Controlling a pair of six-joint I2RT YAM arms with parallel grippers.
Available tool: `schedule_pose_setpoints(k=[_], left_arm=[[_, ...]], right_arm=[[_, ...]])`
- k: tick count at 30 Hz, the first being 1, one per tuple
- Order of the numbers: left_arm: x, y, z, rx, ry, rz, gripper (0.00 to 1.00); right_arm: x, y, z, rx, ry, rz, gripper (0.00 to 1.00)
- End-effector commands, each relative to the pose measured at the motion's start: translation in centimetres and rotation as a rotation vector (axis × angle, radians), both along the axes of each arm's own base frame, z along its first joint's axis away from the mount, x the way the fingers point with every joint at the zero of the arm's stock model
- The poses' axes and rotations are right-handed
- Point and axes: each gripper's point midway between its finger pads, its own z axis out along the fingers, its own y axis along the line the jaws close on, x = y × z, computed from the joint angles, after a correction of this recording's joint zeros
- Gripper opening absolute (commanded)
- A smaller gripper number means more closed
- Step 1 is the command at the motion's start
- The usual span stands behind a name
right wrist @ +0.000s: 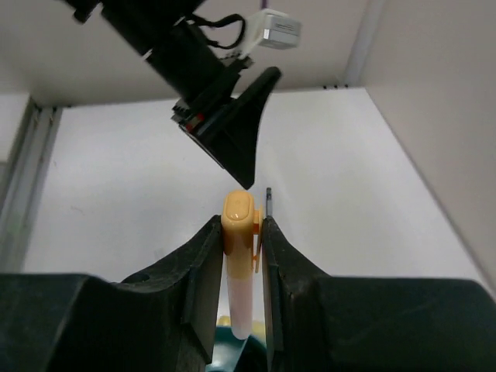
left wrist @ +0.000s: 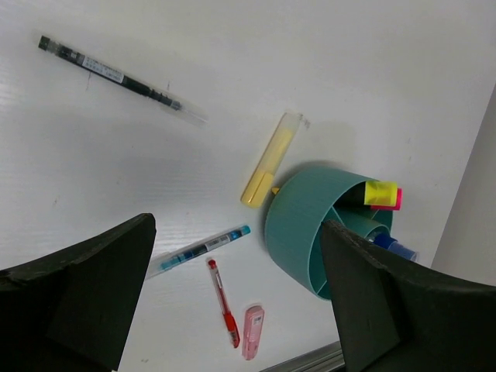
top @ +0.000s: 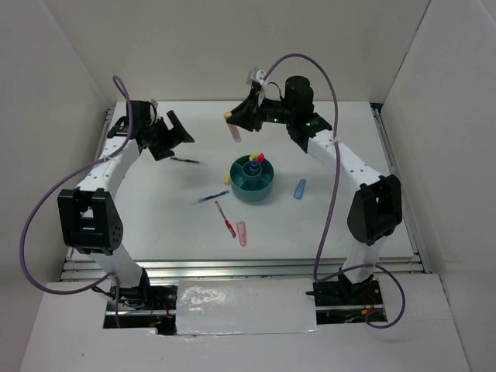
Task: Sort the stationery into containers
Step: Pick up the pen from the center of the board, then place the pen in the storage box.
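Observation:
The teal organiser bowl (top: 253, 183) stands mid-table with yellow, pink and blue-capped items upright in it; it also shows in the left wrist view (left wrist: 298, 232). My right gripper (top: 234, 120) is shut on an orange-capped marker (right wrist: 239, 232), held in the air behind the bowl. My left gripper (top: 171, 138) is open and empty, above a dark pen (top: 184, 160). On the table lie a yellow marker (left wrist: 270, 159) touching the bowl, a blue pen (left wrist: 201, 249), a red pen (left wrist: 223, 302), a pink marker (left wrist: 253, 332) and a light-blue marker (top: 300, 188).
White walls enclose the table on the left, back and right. A metal rail (top: 240, 266) runs along the near edge, just past the pink marker. The left gripper's fingers (right wrist: 232, 132) hang right behind the held marker in the right wrist view.

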Motion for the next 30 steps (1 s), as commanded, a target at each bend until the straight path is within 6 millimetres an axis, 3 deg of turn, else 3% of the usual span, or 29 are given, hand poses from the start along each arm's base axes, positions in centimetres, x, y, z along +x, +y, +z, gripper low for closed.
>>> schedule_pose_setpoints(k=[1,6,9,13,18,24,30], left_arm=[[0.3,-0.1,1.4,0.008,-0.064,0.003,0.99],[0.7,-0.3,2.5,0.008,-0.172,-0.018,0.99],[0.1,-0.2,2.4,0.006,-0.233,-0.008,0.99],[0.2,-0.7,3.7,-0.004,-0.397,-0.025,0.99],[0.2,-2.1,4.0,0.009,-0.495,-0.120,0.99],[1.2,-3.5,2.4,0.119,-0.455,-0.263,0.99],[2.4,-5.0,3.1,0.154,-0.473,-0.282,0.99]], right_arm=[[1.7,-1.1,0.6,0.123,0.379,-0.100,0.00],[3.8,-6.6,2.2,0.252,0.472,-0.258,0.00],[4.5,-9.9,2.8,0.340,0.532,-0.368,0.00],[4.4,-14.2,2.6,0.451,0.532,-0.506,0.00],[4.2,-15.8,0.6,0.502,0.567,-0.604,0.00],[4.7,-15.7,-2.8,0.525,0.661,-0.635,0.00],[4.6,-15.5,-6.2,0.494,0.694,-0.657,0.00]])
